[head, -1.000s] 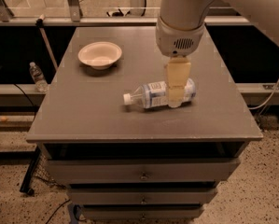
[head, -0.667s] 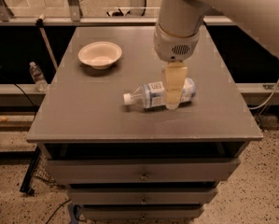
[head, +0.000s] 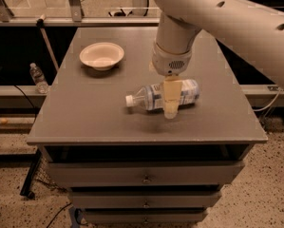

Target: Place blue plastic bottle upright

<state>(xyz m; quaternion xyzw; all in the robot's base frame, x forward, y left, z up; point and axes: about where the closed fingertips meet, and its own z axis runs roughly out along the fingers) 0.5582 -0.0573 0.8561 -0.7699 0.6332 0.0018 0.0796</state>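
Observation:
The blue plastic bottle (head: 148, 98) lies on its side near the middle of the grey table (head: 84, 113). Its white cap points left and its blue-and-white label faces me. My gripper (head: 171, 109) hangs straight down from the large beige arm and sits over the bottle's middle, covering part of the label. The bottle's right end shows past the gripper.
A cream bowl (head: 101, 55) stands at the back left of the table. A smaller clear bottle (head: 38, 78) stands on a low ledge left of the table. Drawers (head: 144, 178) fill the cabinet's front. A rail runs behind the table.
My gripper has shifted a little to the left and lower along the bottle. The bottle still lies on its side in about the same place.

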